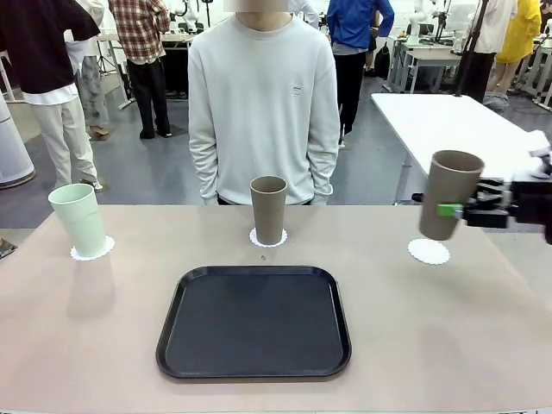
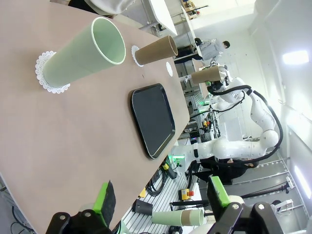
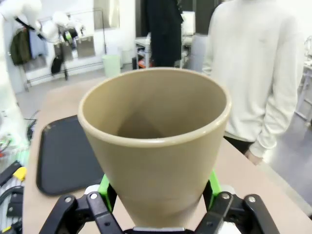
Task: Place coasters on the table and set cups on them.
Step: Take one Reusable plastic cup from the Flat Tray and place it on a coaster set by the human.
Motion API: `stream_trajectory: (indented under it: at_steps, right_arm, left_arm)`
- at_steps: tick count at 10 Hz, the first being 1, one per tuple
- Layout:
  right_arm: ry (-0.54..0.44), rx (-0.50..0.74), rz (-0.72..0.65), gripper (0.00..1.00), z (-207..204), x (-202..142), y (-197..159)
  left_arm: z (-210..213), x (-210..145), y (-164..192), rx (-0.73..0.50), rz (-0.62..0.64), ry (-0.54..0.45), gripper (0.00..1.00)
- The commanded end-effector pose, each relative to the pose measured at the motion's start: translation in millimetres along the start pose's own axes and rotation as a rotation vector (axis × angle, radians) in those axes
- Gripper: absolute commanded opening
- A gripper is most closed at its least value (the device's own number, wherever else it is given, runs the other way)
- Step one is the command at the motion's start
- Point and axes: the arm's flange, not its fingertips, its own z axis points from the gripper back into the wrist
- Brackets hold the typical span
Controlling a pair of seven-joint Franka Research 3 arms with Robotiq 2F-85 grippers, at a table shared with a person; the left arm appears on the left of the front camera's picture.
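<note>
On the beige table (image 1: pixel 103 345) a mint green cup (image 1: pixel 78 220) stands on a coaster (image 1: pixel 92 251) at the far left. A tan cup (image 1: pixel 268 210) stands on a second coaster (image 1: pixel 268 240) in the far middle. My right gripper (image 1: pixel 448 210) is shut on another tan cup (image 1: pixel 450 194), slightly tilted, its base just above the third coaster (image 1: pixel 429 251). In the right wrist view that cup (image 3: pixel 156 146) sits between the green pads (image 3: pixel 105 187). My left gripper (image 2: pixel 162 197) is open and holds nothing, back from the mint cup (image 2: pixel 85 51) and its coaster (image 2: pixel 48 78).
A black rounded tray (image 1: pixel 254 321) lies bare in the middle near side of the table. A person (image 1: pixel 263 103) stands at the far edge behind the middle cup, arms down. A white table (image 1: pixel 457 121) stands beyond at the right.
</note>
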Motion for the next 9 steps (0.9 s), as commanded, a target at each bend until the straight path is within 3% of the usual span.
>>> stream_trajectory:
  at_steps: [1, 3, 9]
  right_arm:
    - [-0.039, -0.003, -0.005, 0.84, 14.9, -17.5, -6.1]
    - [-0.090, -0.058, -0.043, 0.84, 31.8, -30.4, -15.5]
    - [-0.048, -0.059, -0.055, 0.84, 36.9, -32.9, -11.6]
  left_arm:
    - [1.5, 0.0, -2.9, -0.008, -0.002, 0.004, 1.00]
    - [1.5, 0.0, -2.9, -0.008, -0.002, 0.004, 1.00]
    - [1.5, 0.0, -2.9, -0.008, -0.002, 0.004, 1.00]
